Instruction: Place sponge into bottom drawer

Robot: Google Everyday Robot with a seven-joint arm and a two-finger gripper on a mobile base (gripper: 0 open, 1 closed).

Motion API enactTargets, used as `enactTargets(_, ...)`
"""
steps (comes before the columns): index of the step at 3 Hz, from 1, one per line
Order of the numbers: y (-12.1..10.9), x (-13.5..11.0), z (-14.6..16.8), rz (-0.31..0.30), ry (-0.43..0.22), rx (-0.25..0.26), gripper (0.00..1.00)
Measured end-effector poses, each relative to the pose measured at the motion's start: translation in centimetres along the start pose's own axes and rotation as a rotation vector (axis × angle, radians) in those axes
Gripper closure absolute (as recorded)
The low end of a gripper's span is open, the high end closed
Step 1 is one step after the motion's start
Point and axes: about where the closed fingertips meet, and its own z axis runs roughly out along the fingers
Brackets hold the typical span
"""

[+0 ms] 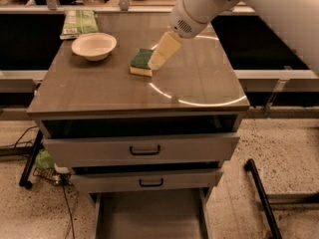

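Brown cabinet top (199,86) is holding small green/yellow sponge block (141,62). Cream gripper (155,63) is hanging at its rt edge; open or closed, can't tell.

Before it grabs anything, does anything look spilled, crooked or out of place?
Nothing stands out. The sponge lies flat on the cabinet, the gripper beside it, the bowl upright, the bottom drawer open.

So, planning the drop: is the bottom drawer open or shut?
Open: the bottom drawer juts out below the two upper drawers. The gripper is by the sponge.
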Motion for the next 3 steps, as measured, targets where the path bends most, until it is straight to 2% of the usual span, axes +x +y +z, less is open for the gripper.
enactTargets(1, -0.8, -2.2, 4.4, 0.040, -0.037, -0.033, 0.00)
enactTargets(2, 0.0, -3.8, 8.6, 0.044, -0.050, -0.096, 0.00)
enactTargets(3, -0.3, -3.8, 11.7, 0.063, -0.046, -0.102, 0.00)
